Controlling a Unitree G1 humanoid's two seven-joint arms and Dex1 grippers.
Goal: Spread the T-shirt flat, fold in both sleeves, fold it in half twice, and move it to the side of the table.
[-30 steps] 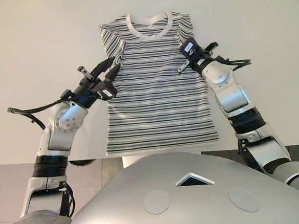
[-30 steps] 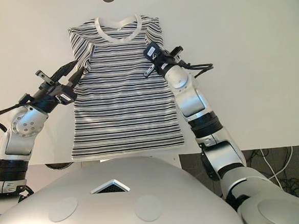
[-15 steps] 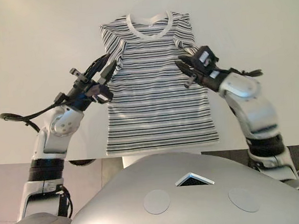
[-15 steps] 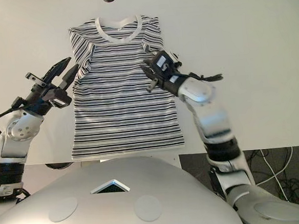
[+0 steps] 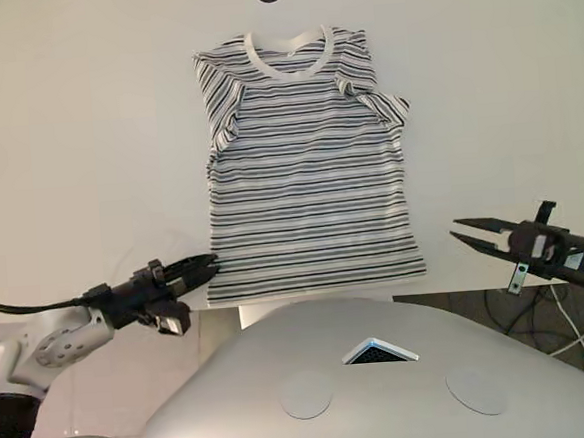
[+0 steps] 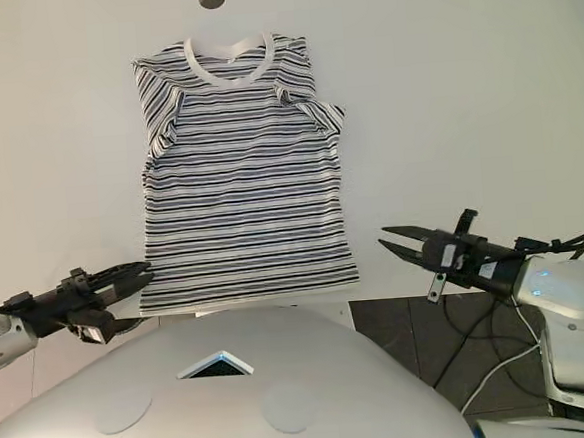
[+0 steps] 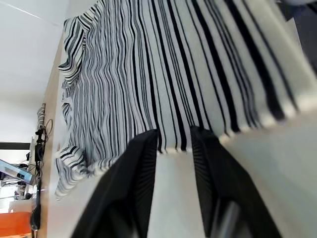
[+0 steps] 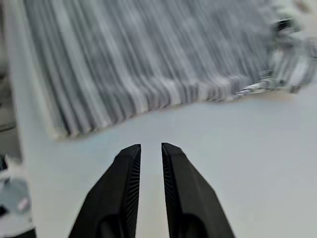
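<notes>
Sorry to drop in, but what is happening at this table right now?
A humanoid robot is folding a striped T-shirt on a white table. The shirt lies flat with both sleeves folded in. The left gripper sits by the hem's left corner, the right gripper off to the hem's right; both are open and empty. The halving folds are not yet done.
</notes>
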